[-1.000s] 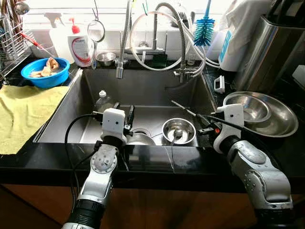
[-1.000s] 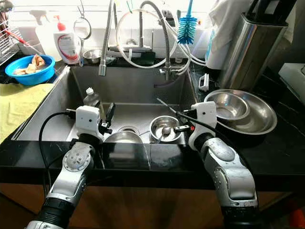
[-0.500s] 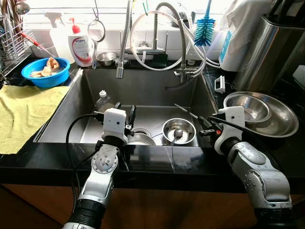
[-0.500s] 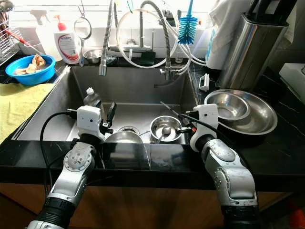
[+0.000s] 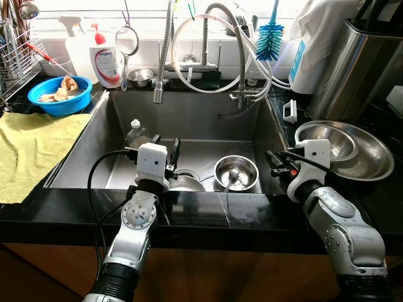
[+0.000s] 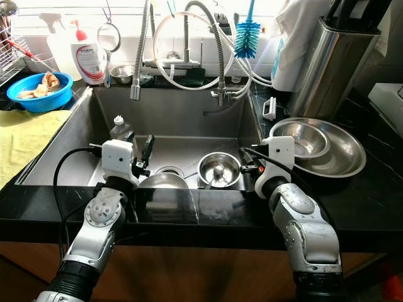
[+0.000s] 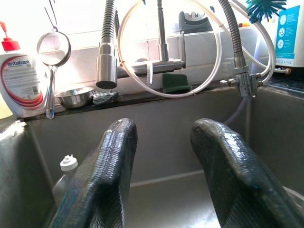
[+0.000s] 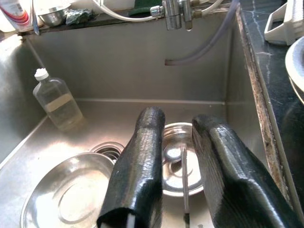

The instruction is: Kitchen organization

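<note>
Right gripper (image 8: 178, 156) jaws apart, empty, over sink (image 5: 189, 119). Spoon (image 8: 184, 183) lies in small steel bowl (image 5: 236, 173), handle toward 6 o'clock. Left gripper (image 7: 164, 156) jaws parted, empty, at sink's 7 o'clock.

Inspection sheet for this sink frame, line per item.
Surface: steel sink set in a black counter.
Job's things: small bowl with a spoon in it, wide dish by the drain, clear bottle at the sink's left wall.
Clutter: stacked steel bowls, blue bowl, yellow cloth, soap bottle, brush.
Grippers: left gripper open over the sink; right gripper open above the small bowl.
Cables: black cable looping off the left arm.
Surroundings: faucet hoses, dish rack.
</note>
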